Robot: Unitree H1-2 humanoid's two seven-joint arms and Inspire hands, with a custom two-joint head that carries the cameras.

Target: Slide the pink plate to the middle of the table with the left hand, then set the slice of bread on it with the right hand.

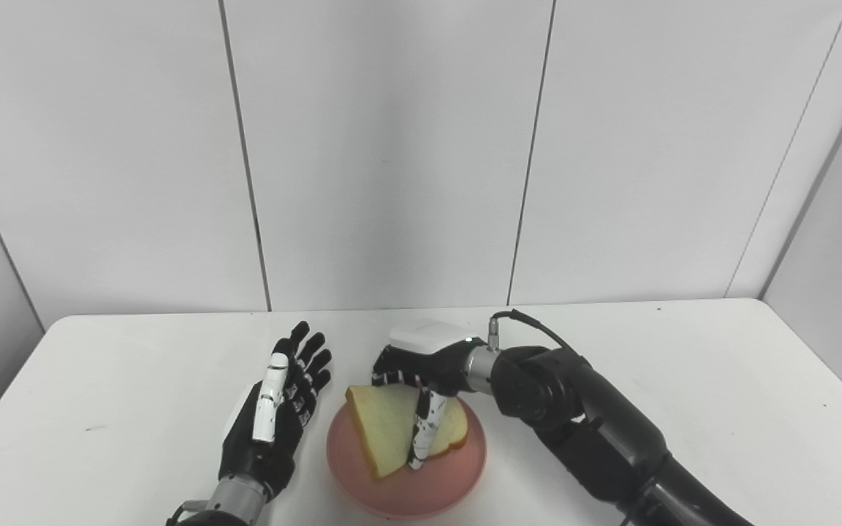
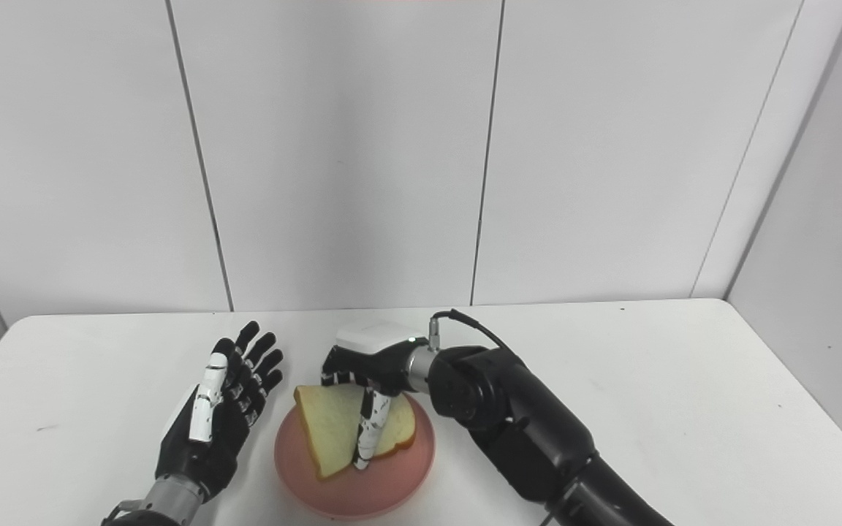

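Note:
A pink plate (image 1: 435,489) sits near the front middle of the white table (image 1: 684,365). A slice of bread (image 1: 384,427) lies tilted on it, its left edge raised. My right hand (image 1: 421,365) reaches over the plate from the right, thumb pressed on top of the bread and fingers behind its far edge, shut on the slice. My left hand (image 1: 275,416) rests just left of the plate, open with fingers spread and pointing away, touching nothing.
White wall panels (image 1: 392,146) stand behind the table's far edge. The bulky right forearm (image 1: 596,431) crosses the table's front right. Bare tabletop stretches to the far left and far right.

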